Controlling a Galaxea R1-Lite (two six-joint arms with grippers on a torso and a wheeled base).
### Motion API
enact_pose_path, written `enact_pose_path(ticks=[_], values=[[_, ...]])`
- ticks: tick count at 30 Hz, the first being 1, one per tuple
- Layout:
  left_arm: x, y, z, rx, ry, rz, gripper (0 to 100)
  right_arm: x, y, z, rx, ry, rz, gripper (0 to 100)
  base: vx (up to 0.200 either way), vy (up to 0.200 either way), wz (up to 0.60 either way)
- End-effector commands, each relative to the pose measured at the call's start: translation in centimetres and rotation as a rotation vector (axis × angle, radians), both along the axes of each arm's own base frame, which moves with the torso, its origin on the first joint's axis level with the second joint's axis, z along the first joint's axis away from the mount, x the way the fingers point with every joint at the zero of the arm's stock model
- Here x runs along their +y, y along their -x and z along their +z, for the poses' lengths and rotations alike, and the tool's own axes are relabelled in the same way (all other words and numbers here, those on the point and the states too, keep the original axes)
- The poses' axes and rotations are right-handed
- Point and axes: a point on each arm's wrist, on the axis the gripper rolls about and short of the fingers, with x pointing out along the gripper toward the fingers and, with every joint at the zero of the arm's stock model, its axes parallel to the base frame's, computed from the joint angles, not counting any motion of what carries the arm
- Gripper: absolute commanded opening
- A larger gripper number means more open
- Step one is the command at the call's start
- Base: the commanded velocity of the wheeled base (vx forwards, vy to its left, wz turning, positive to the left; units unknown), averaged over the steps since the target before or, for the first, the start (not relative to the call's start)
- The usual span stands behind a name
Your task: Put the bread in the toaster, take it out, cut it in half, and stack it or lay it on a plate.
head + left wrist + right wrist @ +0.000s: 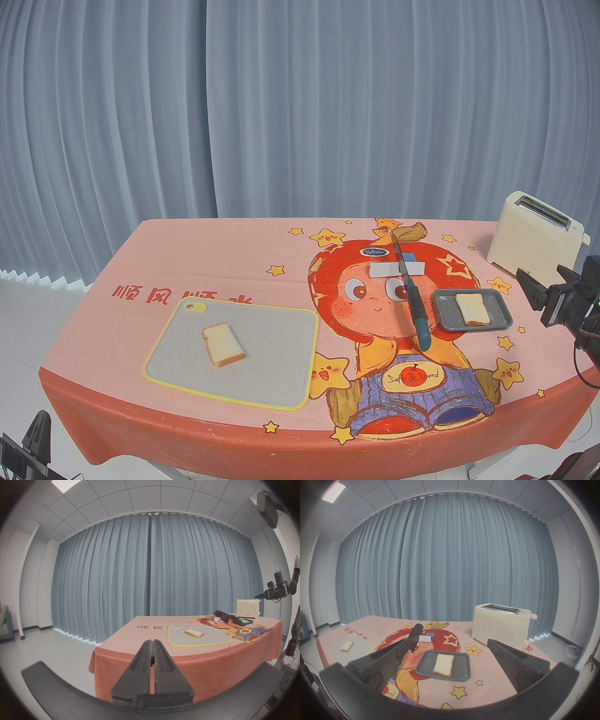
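Head view, tally first: one toaster [536,237] at the right edge of the frame, slots showing nothing as far as I can see. One grey plate [447,319] sits right of centre, one knife [412,294] just left of it, and one yellow-rimmed cutting board [275,350] lies lower left of centre. There are two pieces of bread. The knife lies diagonally on the worktop [187,250], its blade propped across one white block [382,270] and its teal handle toward the bottom of the frame. The bread piece on the plate [472,309] lies flat, well inside the rim. The bread piece on the board [223,344] lies flat near the board's middle, well apart from the plate. My read is that toasting and cutting are done, since both pieces look half-sized, though I cannot confirm that from a cut face. One half is plated. What is left is carrying the board piece across and stacking it or laying it beside the other. The left gripper [153,645] sits low at the bottom left corner of the frame, off the worktop's near edge, jaws clenched together on nothing. The right gripper [448,641] hangs at the right edge, near the toaster and facing the plate, jaws released wide and grasping nothing.
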Motion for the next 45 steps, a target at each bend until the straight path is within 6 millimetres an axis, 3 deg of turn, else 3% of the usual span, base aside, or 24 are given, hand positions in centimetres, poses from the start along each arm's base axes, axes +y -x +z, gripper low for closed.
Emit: enact_pose_path(ticks=[1, 6, 17, 26, 43, 45], values=[[0.0, 0.0, -0.5, 0.002, 0.0, 0.001, 0, -0.4, 1.3, -0.4, -0.009, -0.001, -0.004, 100, 0.0, 0.0, 0.0], [0.0, 0.0, -0.5, 0.002, 0.0, 0.001, 0, -1.1, 3.7, -1.2, -0.025, -0.003, -0.007, 100, 0.0, 0.0, 0.0], [0.0, 0.0, -0.5, 0.002, 0.0, 0.001, 0, -2.2, 7.1, -0.4, -0.16, -0.046, -0.026, 100, 0.0, 0.0, 0.0], [0.0, 0.0, -0.5, 0.002, 0.0, 0.001, 0, -3.4, 10.2, -1.7, -0.243, -0.053, -0.102, 100, 0.0, 0.0, 0.0], [0.0, 0.0, -0.5, 0.0, 0.0, 0.001, 0, -4.3, 16.7, -7.1, -0.252, -0.051, -0.071, 100, 0.0, 0.0, 0.0], [0.0, 0.0, -0.5, 0.0, 0.0, 0.001, 0, -4.3, 17.5, -8.6, -0.196, -0.034, -0.003, 100, 0.0, 0.0, 0.0]])
